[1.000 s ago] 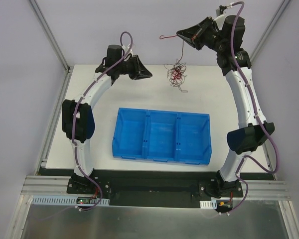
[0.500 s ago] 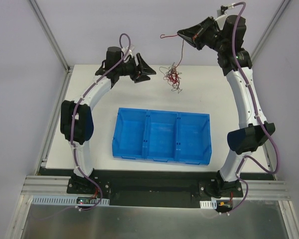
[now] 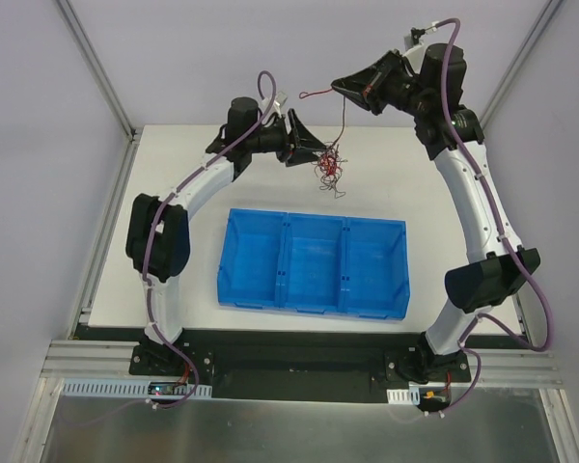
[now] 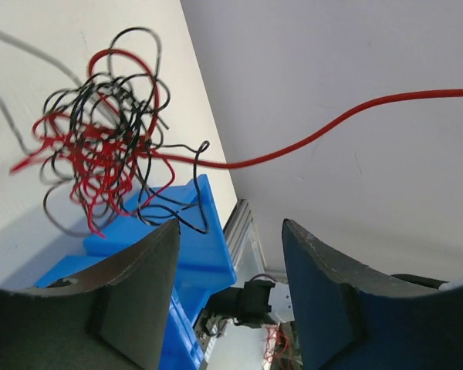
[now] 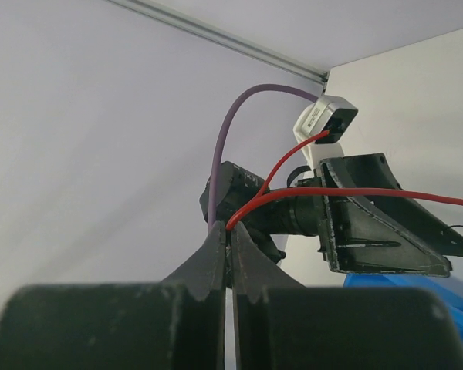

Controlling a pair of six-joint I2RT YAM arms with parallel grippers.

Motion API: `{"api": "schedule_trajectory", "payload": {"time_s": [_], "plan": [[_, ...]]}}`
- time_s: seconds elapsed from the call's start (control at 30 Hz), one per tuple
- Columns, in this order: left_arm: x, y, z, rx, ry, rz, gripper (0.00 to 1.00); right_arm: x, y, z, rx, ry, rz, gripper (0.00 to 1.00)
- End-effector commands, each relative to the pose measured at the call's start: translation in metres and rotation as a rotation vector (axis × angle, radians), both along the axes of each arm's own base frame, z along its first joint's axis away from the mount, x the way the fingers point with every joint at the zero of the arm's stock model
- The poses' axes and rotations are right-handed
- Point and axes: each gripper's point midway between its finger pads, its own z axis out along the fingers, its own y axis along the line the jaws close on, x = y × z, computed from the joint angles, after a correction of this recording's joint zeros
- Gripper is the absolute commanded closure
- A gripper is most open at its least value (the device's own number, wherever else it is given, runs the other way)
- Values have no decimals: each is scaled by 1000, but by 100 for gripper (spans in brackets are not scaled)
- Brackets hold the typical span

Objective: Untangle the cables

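the left hand (image 3: 307, 152) gapes wide and holds nothing, its fingertips just beside the cables (image 3: 330, 166), a knot of black and red wires that seems to hang clear of the tabletop (image 3: 415, 183), beyond the far side of the blue tray (image 3: 314, 214). up and to the right, the right hand (image 3: 340, 87) is pinched tight on one red cable (image 3: 344, 114) rising out of the knot (its loose end pokes out leftward). by the look of it little is done: one strand is partly drawn out, and the clump is yet to be pulled apart.
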Motion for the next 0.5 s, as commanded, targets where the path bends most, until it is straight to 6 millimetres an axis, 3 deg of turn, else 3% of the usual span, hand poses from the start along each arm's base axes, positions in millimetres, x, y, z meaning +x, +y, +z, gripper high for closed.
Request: {"api": "schedule_trajectory", "payload": {"time_s": [0.0,0.13,0.27,0.3,0.37,0.47], "plan": [[-5,-24,23,-32,-74,-41,50,-25,1,45,70,-116,57,100],[-5,-25,18,12,-73,-8,73,-29,-3,47,68,-130,49,100],[-1,-16,8,102,-74,36,78,-33,-4,49,84,-138,43,100],[0,-16,9,105,-84,41,75,-34,-4,49,88,-140,48,100],[1,-15,10,111,-88,60,55,-37,-3,49,85,-143,51,100],[2,-13,5,129,-66,73,50,-40,-4,49,80,-148,51,100]]}}
